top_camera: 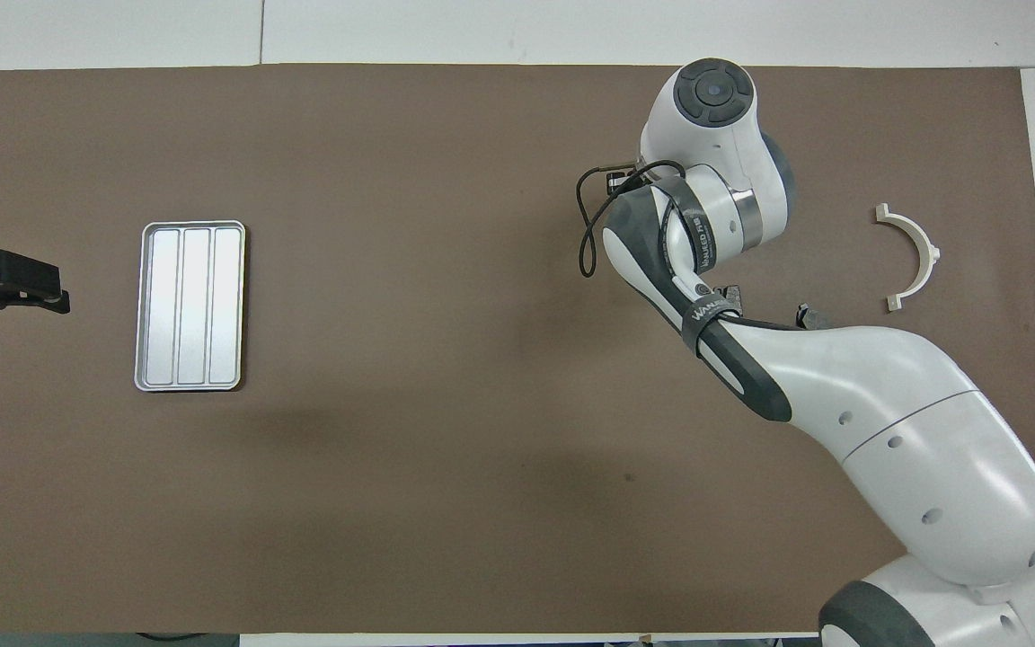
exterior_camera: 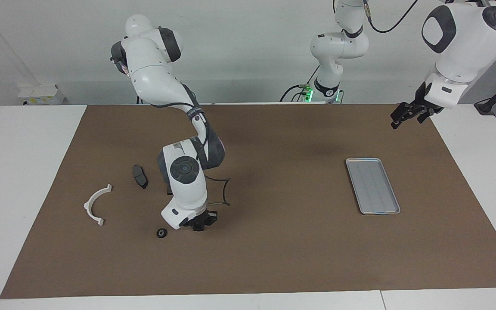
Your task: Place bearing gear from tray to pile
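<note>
We take the bearing gear [exterior_camera: 161, 233] lying on the brown mat [exterior_camera: 274, 258] as our landmark: it sits toward the right arm's end of the table, farther from the robots than the dark brake pad [exterior_camera: 140, 176] and the white arc [exterior_camera: 96, 204] of the pile, and well apart from the tray [exterior_camera: 372, 185], which lies toward the left arm's end. Our right gripper [exterior_camera: 198, 224] hangs low just beside this gear, fingertips a little apart; whether a small part sits between them we cannot tell. Our left gripper [exterior_camera: 407, 114] waits high, well away from the gear and nearer the tray, its fingers spread wide and holding nothing.
</note>
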Robot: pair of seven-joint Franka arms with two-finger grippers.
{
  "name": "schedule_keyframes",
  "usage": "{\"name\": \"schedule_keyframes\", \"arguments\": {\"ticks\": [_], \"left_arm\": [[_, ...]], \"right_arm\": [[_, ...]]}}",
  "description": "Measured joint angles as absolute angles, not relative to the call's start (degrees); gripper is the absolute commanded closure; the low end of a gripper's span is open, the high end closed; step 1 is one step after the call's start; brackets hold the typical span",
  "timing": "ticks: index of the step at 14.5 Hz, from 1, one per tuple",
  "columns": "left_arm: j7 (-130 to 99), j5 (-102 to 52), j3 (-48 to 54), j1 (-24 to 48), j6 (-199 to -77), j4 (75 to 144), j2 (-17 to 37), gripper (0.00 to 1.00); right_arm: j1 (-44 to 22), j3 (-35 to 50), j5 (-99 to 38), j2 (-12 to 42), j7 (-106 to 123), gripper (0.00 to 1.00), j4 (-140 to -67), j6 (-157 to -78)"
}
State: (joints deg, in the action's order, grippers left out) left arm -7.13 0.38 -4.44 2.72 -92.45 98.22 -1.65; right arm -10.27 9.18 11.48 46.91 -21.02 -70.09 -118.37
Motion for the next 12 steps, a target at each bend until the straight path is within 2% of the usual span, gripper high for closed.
{"name": "schedule_keyframes", "arguments": {"ticks": [3,4,5,6,12], "left_arm": [[-7.13,0.38,-4.44,2.72,-92.45,98.22,-1.66,0.00],[-7.13,0.38,-4.44,2.72,-92.45,98.22,-1.66,0.00],[-7.13,0.38,-4.44,2.72,-92.45,98.22,-1.66,0.00],[-7.13,0.38,-4.44,2.72,-92.45,98.22,-1.66,0.00],[-7.13,0.38,-4.44,2.72,-92.45,98.22,-1.66,0.00]], "right_arm": [[-9.64,9.17,11.48,46.86,-20.79,1.00,-70.15,-118.37],[-9.52,9.17,11.48,46.86,-20.79,0.78,-70.16,-118.37],[-9.49,9.17,11.48,46.85,-20.79,0.04,-70.17,-118.37],[-9.49,9.18,11.47,46.85,-20.79,0.00,-70.18,-118.37],[-9.49,9.19,11.48,46.41,-20.79,0.00,-70.18,-117.53]]}}
